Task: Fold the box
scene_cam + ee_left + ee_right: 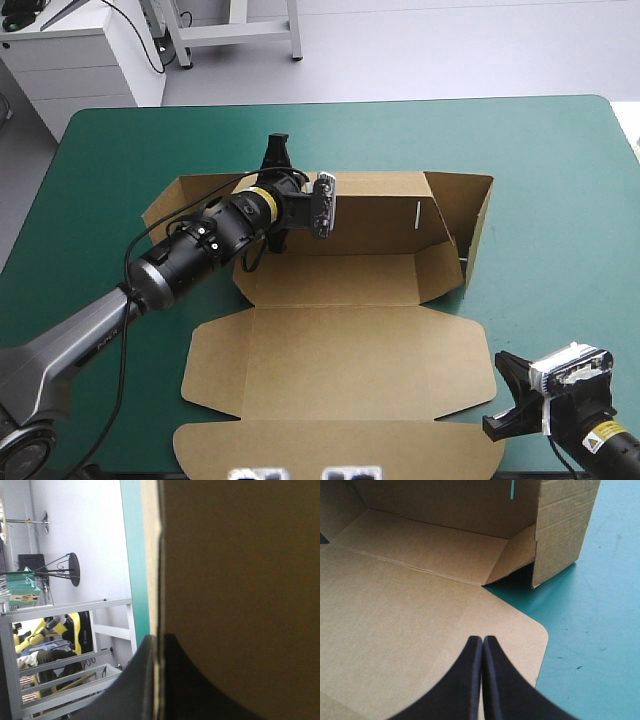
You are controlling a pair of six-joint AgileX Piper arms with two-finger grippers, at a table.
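The brown box [340, 350] lies in the middle of the table. Its back wall [370, 215] and right wall [478, 225] stand raised, and its lid lies flat toward the near edge. My left gripper [276, 156] reaches over the back wall's top edge left of its middle. In the left wrist view its black fingers [135, 680] are shut on the box [240, 580], with the board's edge between them. My right gripper [507, 372] is shut and empty by the lid's right flap. In the right wrist view it [483, 642] hovers over that flap's rounded corner [520, 630].
The box's left flap [175, 205] is splayed outward on the teal-green cover [560, 200]. A wide strip of cover runs between the right wall and the table's right edge. A narrow slot [415, 213] is cut in the back wall.
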